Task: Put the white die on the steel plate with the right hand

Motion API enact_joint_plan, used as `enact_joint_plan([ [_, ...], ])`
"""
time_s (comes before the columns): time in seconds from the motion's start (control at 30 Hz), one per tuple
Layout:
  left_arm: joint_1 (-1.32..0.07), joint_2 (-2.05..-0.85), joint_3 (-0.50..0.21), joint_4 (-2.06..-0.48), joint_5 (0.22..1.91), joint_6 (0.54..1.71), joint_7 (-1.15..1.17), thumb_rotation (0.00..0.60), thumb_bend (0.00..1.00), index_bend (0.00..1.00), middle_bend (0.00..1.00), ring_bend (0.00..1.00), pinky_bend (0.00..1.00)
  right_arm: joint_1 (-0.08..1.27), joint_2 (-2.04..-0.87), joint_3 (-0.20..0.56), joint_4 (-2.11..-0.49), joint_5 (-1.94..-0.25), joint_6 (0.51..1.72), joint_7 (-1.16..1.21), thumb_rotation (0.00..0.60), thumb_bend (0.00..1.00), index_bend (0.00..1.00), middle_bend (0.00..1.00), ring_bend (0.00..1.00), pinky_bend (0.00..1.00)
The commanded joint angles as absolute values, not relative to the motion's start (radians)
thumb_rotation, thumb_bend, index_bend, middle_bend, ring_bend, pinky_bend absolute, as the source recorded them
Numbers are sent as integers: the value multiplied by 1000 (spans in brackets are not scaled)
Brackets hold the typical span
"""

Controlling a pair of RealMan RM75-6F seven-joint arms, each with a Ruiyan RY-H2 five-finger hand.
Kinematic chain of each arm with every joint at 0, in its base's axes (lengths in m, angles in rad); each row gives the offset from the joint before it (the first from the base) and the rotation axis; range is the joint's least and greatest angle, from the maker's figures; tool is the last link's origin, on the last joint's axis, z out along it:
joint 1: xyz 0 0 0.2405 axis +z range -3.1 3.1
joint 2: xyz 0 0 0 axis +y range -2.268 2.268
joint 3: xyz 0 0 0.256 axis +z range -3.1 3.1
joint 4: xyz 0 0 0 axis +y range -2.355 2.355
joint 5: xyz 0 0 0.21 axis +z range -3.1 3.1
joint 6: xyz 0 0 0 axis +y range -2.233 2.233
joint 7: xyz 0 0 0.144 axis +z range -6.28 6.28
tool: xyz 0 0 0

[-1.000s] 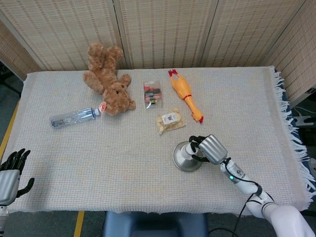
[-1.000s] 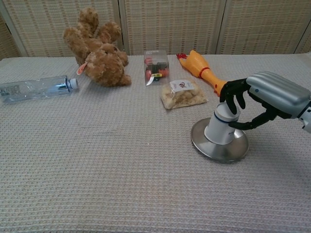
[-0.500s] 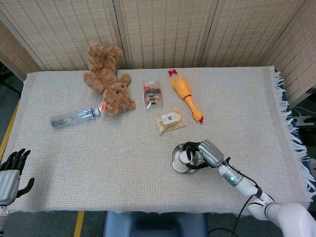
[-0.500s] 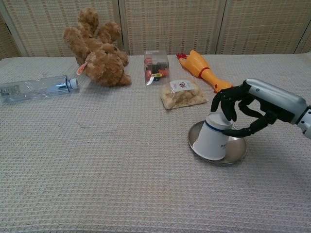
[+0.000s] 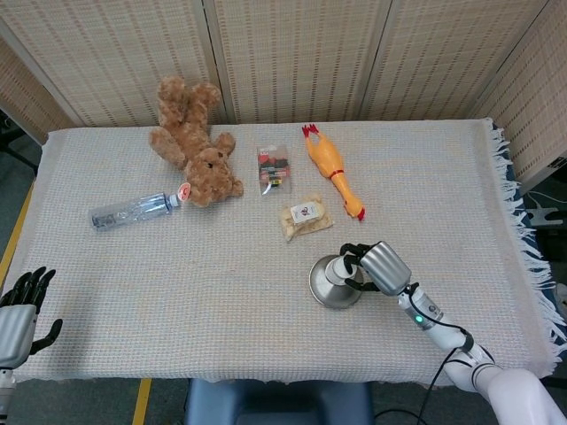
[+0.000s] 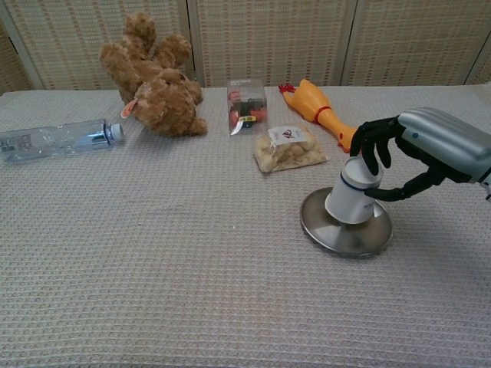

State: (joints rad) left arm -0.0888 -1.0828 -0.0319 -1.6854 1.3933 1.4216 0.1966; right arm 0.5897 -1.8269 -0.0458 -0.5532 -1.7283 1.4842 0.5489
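- Near the table's front edge, right of centre: a cup (image 6: 353,196) stands upside down on the plate (image 6: 331,235). It shows as a white tapered cylinder with a dark band near its top, wider end down.
- Right hand (image 6: 433,146): dark fingers (image 6: 374,147) are draped over the cup's top and the thumb presses its side. It grips the cup.
- Handling, as judged: light, rigid, smooth-walled. It is likely to slip or tip if pinched high up. The taper favours a hold around the upper wall below the band, thumb opposite the fingers.
- Seating, as judged: the cup looks slightly off the plate's centre, toward its far right side. A release should be straight and gentle, as a nudge could topple it.
- Plate: shallow polished steel, carrying the cup. Its rim is bare at front and left.
- Bag (image 6: 289,149), just beyond the plate toward the table's middle: clear, holding pale lumps, labelled on top.
- Pack (image 6: 245,104), further back: clear, with red and dark items inside. What they are cannot be told.
- Bottle (image 6: 57,139), toward the left edge: clear, lying on its side. Its contents cannot be told.
- Chicken (image 6: 316,106) lies beside the pack. The bear (image 6: 157,79) lies toward the far left.
- Left hand (image 5: 19,310): off the front left corner, fingers apart, holding nothing.
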Motion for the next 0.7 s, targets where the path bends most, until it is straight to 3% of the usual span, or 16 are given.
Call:
enact_joint_plan([
  [0.03,-89,-1084,-32,-1684,1392,1420,197,600,354,0,23,17,210,580,-1817,-30,-568,-1723,1537,548,600,109,643,612,589,900],
  [0.3,-89,-1083,-33,-1686,1390,1420,196,600,353,0,23,16,210,538,-1724,-3,-682,-1705,1631,485,600,109,643,612,589,900],
  [0.63,-91,-1085,-30,-1687,1392,1416,205,600,352,0,23,17,211,433,-1623,4,-809,-1591,1507,318,600,109,639,613,580,894],
  [0.7,-92,-1086,-29,-1688,1391,1415,209,600,353,0,23,17,210,431,-1619,-5,-800,-1591,1476,350,600,109,587,612,548,887],
])
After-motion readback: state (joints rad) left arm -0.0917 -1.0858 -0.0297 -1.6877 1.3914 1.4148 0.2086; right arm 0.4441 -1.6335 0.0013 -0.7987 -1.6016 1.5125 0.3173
